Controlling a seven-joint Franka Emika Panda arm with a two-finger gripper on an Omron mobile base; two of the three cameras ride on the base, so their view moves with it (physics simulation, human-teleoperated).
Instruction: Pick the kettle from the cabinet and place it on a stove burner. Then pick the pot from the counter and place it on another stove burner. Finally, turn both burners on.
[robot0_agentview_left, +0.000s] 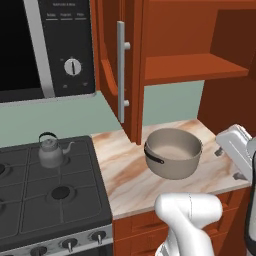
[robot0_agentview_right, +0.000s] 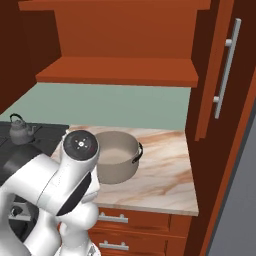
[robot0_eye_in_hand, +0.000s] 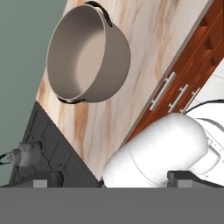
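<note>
Kettle (robot0_agentview_left: 51, 151) is sitting upright on the back right burner of the cooktop (robot0_agentview_left: 75, 205), spout pointing toward the counter (robot0_agentview_left: 130, 175). In the right base view the kettle (robot0_agentview_right: 20, 130) shows at the far left, well apart from the pot.

The pot (robot0_agentview_left: 173, 152) stands on the marble counter, just right of the cooktop edge, below the open cabinet (robot0_agentview_left: 190, 55). Its pale inside holds nothing, and 1 dark side handle faces the stove. In the right base view the pot (robot0_agentview_right: 116, 156) is partly behind the arm's round joint cap.

Now the hand view: the gripper (robot0_eye_in_hand: 113, 179) looks down from above the counter, and its 2 dark fingertips (robot0_eye_in_hand: 46, 180) sit far apart at the bottom edge, so the jaws are spread wide with nothing between them. The pot (robot0_eye_in_hand: 87, 52) lies up in the upper left of that view, well clear of the fingers, no contact at all. The kettle (robot0_eye_in_hand: 27, 154) peeks in at the left edge on the black grate.

The cabinet door (robot0_agentview_left: 117, 65) hangs open with its long silver bar handle (robot0_agentview_left: 121, 70), and the shelf inside is bare wood. Silver knobs (robot0_agentview_left: 69, 244) line the stove front.
</note>
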